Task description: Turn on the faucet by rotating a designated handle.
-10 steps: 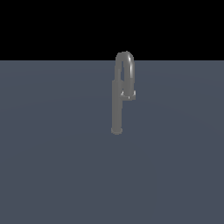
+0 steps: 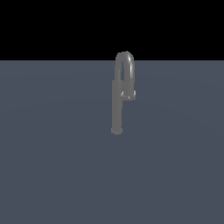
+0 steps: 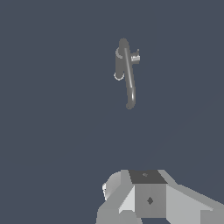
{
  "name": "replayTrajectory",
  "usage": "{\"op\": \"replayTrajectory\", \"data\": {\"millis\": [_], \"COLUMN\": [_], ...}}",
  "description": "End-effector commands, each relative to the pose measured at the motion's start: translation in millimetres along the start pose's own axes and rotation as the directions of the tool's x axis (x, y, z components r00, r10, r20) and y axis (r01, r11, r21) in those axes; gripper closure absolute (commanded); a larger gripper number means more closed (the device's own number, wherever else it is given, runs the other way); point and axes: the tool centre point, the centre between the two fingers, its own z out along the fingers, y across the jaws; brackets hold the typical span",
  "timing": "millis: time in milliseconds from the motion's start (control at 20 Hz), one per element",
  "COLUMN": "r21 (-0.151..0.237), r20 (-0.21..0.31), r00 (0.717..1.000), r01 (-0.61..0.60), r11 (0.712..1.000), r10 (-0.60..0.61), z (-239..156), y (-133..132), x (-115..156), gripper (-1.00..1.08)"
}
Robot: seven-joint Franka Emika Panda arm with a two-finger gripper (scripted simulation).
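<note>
The slim grey faucet (image 2: 116,107) stands upright on a flat grey surface, with its post on a small round foot and an inverted-U arch on top. The handle (image 2: 128,94) is the stubby, paler piece sticking out from the side of the post, on the exterior view's right. The wrist view looks down on the faucet (image 3: 128,76) from above and some way off, with the handle (image 3: 134,57) beside the arch. Only white and grey parts of my gripper (image 3: 148,199) show at that picture's edge. Its fingers are not clear. The arm does not appear in the exterior view.
A plain blue-grey floor (image 2: 52,166) stretches around the faucet in every direction, and black background lies above its far edge. No other objects show in either view.
</note>
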Motion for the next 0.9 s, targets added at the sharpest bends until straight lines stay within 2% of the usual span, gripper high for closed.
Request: {"op": "replayTrajectory", "data": {"millis": [0,450,850], "r21": [0.012,0.086,0.166], "r20": [0.015,0.115,0.248], "r00": [1.000,0.989,0.951], "r01": [-0.013,-0.104,-0.228], "r11": [1.000,0.991,0.959], "r10": [0.013,0.094,0.183], "z": [1,6,18], "y": [0,0,3], "x": [5,40,83], "gripper": [1.08,1.08,1.08]}}
